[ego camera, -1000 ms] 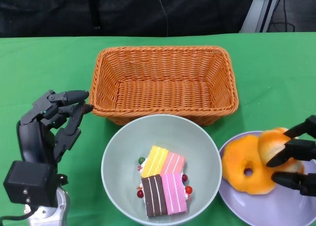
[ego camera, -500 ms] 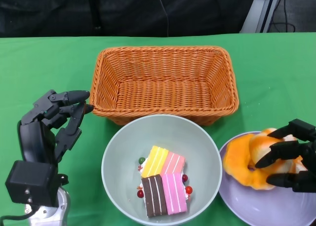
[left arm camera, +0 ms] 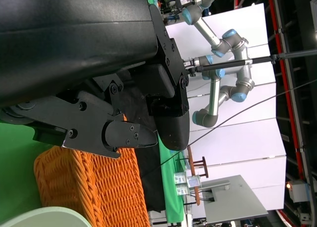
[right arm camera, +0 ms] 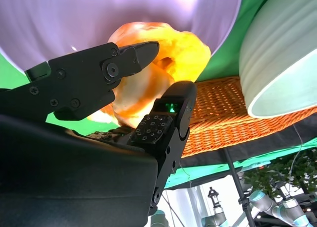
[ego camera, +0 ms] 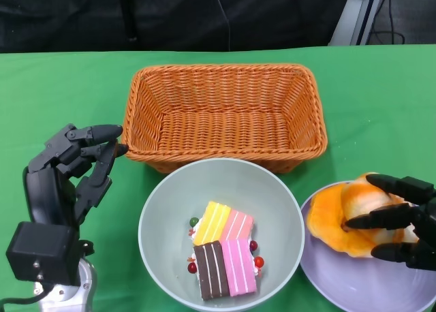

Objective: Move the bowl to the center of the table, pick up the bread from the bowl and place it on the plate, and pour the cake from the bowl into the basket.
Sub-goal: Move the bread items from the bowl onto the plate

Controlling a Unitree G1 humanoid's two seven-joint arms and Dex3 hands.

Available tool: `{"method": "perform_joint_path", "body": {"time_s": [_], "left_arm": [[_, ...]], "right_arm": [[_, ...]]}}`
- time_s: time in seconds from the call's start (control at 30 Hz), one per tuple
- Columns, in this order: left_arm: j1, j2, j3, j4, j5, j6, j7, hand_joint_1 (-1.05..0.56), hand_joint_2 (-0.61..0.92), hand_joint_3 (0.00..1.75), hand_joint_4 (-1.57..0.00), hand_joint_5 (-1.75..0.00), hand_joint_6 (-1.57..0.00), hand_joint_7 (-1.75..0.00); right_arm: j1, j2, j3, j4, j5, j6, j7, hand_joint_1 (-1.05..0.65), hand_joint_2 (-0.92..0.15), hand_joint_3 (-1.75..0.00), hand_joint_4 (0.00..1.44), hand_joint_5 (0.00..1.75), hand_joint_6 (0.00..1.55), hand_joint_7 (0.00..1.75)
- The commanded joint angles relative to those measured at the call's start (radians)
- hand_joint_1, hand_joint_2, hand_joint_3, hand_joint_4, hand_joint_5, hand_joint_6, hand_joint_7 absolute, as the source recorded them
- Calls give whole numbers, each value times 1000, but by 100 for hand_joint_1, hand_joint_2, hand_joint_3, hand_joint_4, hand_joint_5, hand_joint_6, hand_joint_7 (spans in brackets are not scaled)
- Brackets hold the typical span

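Basket (ego camera: pixel 223 114) sits at 12 o'clock from the bowl (ego camera: pixel 163 210), empty. Bowl is nearest the table's front edge, centre, and contains the cake (ego camera: pixel 222 248). Plate (ego camera: pixel 354 285) lies at 3 o'clock from the bowl. Bread (ego camera: pixel 340 213) rests on the plate; right hand (ego camera: pixel 402 220) is releasing it. Left hand (ego camera: pixel 78 163) holds nothing, fingers loosely curled, at 9 o'clock from the basket.

Green table cover (ego camera: pixel 381 87); grey robot arms (left arm camera: pixel 223 88)
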Motion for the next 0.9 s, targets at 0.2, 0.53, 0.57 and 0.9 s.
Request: {"method": "perform_joint_path", "body": {"time_s": [0.2,0.53,0.57,0.9], "left_arm": [[-12,20,5,13,13,-20,12,-14,92,27,-90,-75,-98,-60],[-14,21,4,15,-6,-12,-8,-14,92,27,-90,-75,-98,-59],[-15,22,5,17,-6,-12,-8,-14,92,27,-90,-75,-98,-59],[-18,27,4,25,2,-13,-5,-14,92,28,-90,-74,-98,-59]], "right_arm": [[14,51,-41,53,-1,-97,-162,-39,-82,0,88,8,97,5],[-19,100,-71,97,-116,-186,-481,-47,-85,0,37,107,64,73],[-27,103,-72,102,-124,-198,-509,-48,-86,0,35,110,61,77],[-102,114,-61,218,64,-331,-409,-57,-92,-12,38,88,62,34]]}}
